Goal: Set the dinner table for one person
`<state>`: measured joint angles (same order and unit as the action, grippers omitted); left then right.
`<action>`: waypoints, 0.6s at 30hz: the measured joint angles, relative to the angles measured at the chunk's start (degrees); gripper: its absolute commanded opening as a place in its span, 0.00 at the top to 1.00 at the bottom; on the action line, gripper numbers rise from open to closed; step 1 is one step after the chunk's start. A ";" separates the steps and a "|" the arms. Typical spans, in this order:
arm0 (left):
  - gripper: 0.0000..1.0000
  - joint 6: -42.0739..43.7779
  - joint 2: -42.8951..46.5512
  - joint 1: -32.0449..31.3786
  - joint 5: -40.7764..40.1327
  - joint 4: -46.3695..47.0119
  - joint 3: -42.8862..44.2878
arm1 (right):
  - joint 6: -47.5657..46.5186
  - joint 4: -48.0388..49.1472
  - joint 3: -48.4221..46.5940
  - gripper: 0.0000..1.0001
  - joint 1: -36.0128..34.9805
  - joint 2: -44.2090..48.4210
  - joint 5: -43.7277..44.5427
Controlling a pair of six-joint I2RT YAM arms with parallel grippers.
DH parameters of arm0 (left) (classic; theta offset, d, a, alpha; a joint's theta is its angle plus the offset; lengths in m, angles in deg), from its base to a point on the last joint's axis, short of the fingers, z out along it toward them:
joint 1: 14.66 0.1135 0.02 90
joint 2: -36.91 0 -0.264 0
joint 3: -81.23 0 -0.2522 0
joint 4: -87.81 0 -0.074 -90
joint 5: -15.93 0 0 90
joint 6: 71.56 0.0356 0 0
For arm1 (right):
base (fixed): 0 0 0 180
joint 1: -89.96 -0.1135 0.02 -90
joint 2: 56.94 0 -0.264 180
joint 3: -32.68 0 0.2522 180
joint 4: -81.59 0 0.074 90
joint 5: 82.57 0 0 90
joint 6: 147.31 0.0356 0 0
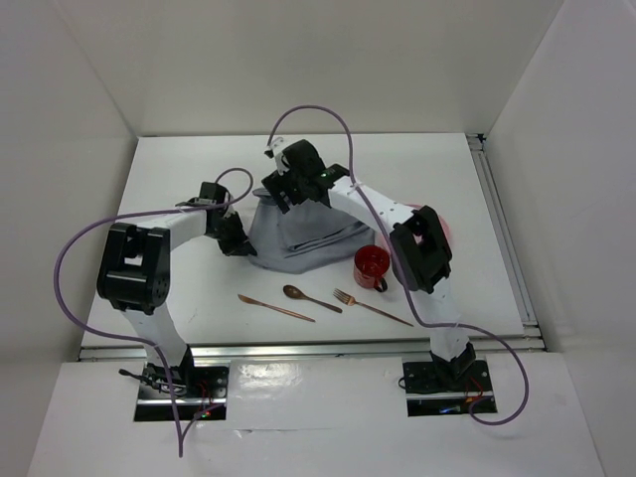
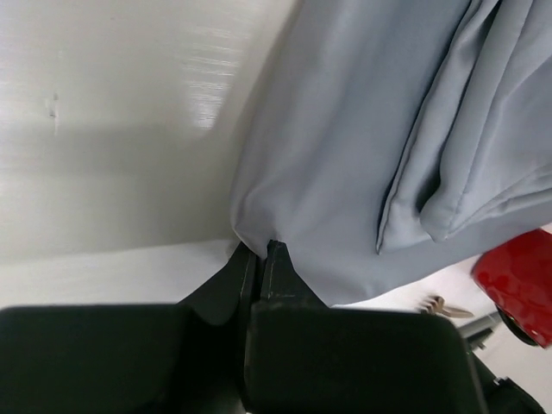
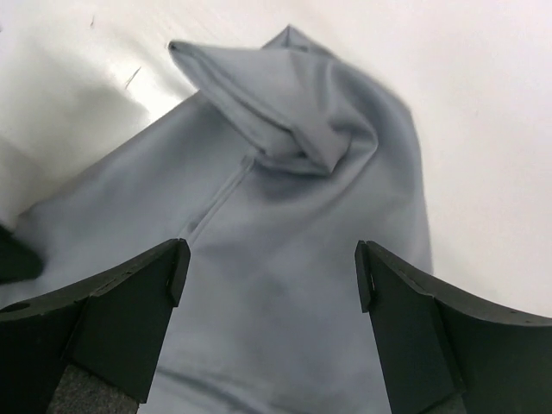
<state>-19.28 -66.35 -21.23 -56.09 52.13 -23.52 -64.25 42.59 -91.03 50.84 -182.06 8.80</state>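
Left pincer (image 2: 260, 252) clamped on grey cloth (image 2: 345, 138) corner; right pincer (image 3: 270, 272) apart above cloth folds.

We are showing white shells on the left arm (image 1: 159, 323) and the right arm (image 1: 374, 204), with blocky black joints sitting between them. Purple cables (image 1: 57, 270) are looping off each arm. At six o'clock, black base plates (image 1: 479, 382) are carrying red wiring. Our fingers (image 3: 129, 302) are showing matte black and wedge-shaped.
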 measured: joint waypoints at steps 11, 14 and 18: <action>1.00 2.19 -0.61 3.37 4.76 -3.02 3.15 | -8.81 12.17 -0.33 0.12 -0.20 -7.02 -2.71; 1.00 3.04 -0.81 3.41 5.53 -3.26 4.85 | -9.33 12.85 -2.32 0.14 -0.28 -8.48 -3.32; 1.00 3.21 -1.22 3.41 6.99 -3.61 5.95 | -9.42 14.97 -7.45 0.17 -0.28 -11.45 -3.76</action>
<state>-16.06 -67.57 -17.82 -49.10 48.53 -17.57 -73.67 57.56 -98.49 50.56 -193.51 5.04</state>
